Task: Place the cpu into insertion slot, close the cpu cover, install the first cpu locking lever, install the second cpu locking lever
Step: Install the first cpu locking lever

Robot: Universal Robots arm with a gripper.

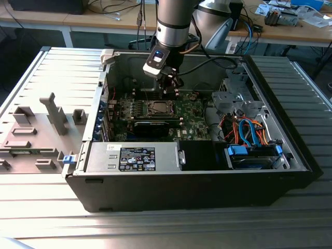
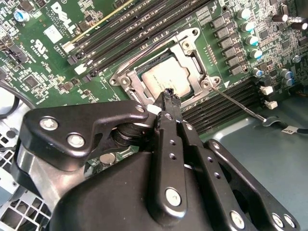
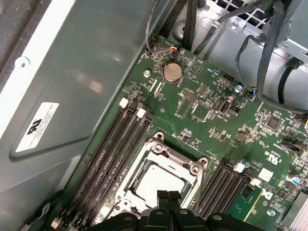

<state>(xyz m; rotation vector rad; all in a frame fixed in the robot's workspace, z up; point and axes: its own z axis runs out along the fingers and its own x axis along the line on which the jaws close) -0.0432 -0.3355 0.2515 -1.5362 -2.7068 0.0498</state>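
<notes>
The cpu lies flat in the insertion slot on the green board, silver face up. The silver cpu cover lies down around it as a frame. One thin locking lever sticks out sideways from a corner of the socket, away from its rim. My gripper hangs just above the socket's edge, its black fingertips pressed together and holding nothing. In the exterior view the gripper sits inside the open computer case, slightly behind the socket.
Long memory slots flank the socket on both sides. The grey case wall rises close beside them. A long black card, a power supply and a drive cage with orange and blue cables lie nearer the front.
</notes>
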